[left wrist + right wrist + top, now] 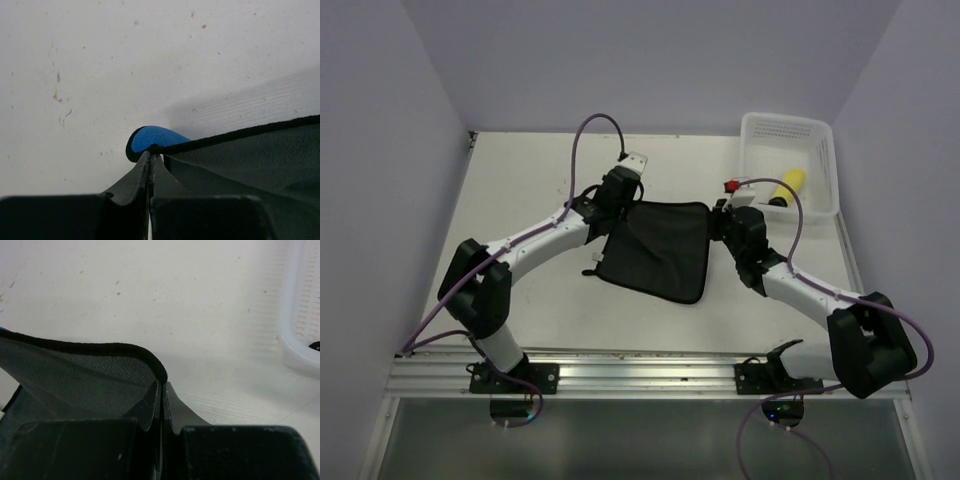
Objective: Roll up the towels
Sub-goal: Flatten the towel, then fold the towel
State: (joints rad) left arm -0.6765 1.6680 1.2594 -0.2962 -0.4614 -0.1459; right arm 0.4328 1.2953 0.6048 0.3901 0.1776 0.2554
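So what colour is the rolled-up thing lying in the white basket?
Bright yellow, dark at one end. That rolled towel shows best in the top external view.

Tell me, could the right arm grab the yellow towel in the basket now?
Probably not yet: the right gripper is shut on the dark grey towel's corner. Once it lets go, the open basket sits close by, with only a purple cable over the yellow towel.

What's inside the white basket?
A yellow rolled towel lies inside the white basket, with something small and dark at its near end. A purple cable crosses the basket's near side, hiding a bit there.
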